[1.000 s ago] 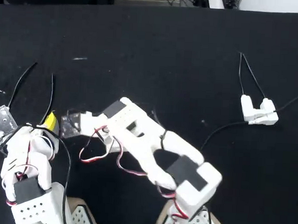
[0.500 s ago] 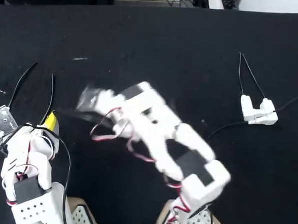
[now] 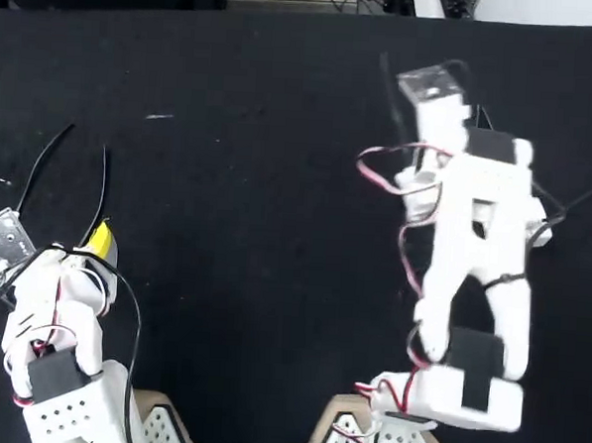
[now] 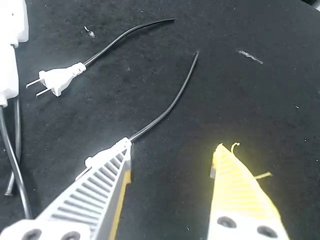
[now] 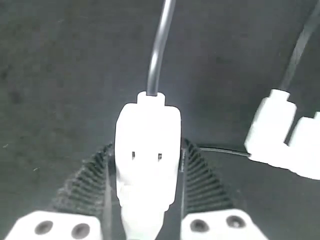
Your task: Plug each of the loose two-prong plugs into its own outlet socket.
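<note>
My right gripper (image 5: 147, 155) is shut on a white outlet socket (image 5: 147, 150) with two slots, its black cord (image 5: 159, 45) running away from it. In the high view that gripper (image 3: 429, 87) is held at the far right of the table. Close beside it lie two white cord ends (image 5: 280, 142), side by side. My left gripper (image 4: 170, 150) stands open at the near left, one grey finger (image 4: 100, 180) and one yellow (image 4: 235, 180). Beyond it lies a loose white two-prong plug (image 4: 55, 80). A second black cord (image 4: 170, 100) runs up to the grey fingertip, and its end is hidden.
The pale square at the table's left edge is the left arm's own wrist camera. White bodies (image 4: 11, 45) and dark cables (image 4: 12, 160) crowd that side. Two black cords (image 3: 41, 159) trail across the left of the black cloth.
My right arm has swung from near the middle of the table to the far right and closed on the socket there. The left arm has kept still.
</note>
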